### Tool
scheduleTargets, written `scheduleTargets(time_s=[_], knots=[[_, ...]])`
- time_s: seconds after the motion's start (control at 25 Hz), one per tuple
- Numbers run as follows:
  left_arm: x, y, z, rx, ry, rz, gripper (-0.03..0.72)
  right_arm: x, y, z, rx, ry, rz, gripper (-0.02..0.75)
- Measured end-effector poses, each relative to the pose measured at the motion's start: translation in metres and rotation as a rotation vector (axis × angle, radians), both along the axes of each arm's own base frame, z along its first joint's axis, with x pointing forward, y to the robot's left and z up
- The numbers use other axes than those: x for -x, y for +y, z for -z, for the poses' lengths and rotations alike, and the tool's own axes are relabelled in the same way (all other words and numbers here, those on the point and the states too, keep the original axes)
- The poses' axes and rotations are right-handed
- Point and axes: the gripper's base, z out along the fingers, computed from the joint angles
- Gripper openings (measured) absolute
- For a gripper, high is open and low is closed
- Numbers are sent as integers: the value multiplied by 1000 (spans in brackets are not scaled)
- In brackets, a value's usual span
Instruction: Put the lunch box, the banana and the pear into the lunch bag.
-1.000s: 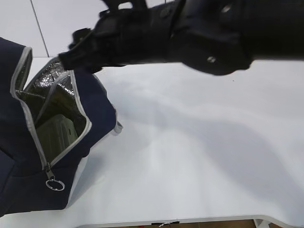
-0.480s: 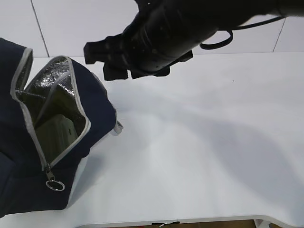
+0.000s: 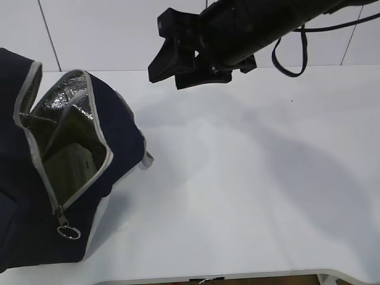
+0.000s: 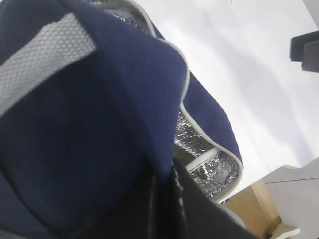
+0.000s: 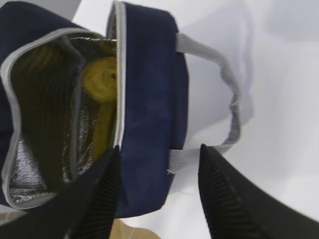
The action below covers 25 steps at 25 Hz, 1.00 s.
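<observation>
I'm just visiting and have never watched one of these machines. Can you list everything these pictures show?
lunch bag: one, navy with grey trim and silver lining, unzipped, left side of table.
lunch box: one, pale green, inside the bag.
yellow fruit: at least one, inside the bag; which kind is unclear.
zipper ring: one, metal, hanging at bag's front.
table: one, white.
right gripper: one, black, open, above the table.
left gripper: closed, against the bag fabric.

Lab-like robot workspace, plain white table (image 3: pixel 249 196), white panelled wall (image 3: pixel 89 35)
</observation>
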Motion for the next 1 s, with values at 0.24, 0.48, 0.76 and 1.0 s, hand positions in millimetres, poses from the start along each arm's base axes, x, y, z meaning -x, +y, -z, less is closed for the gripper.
scheduleTargets(time_s=[0.24,0.48,0.76,1.0], knots=[[2,-1,0,2,13,18,-14,-13,11,27,-49,47,-72,421],[2,-1,1,2,15,21,-14,-36,27,54,-85,101,-99,421],[2,-1,1,2,15,21,-14,-59,41,66,-108,105,-129,405],[2,-1,1,2,15,21,-14,-65,45,88,-95,149,-134,344]])
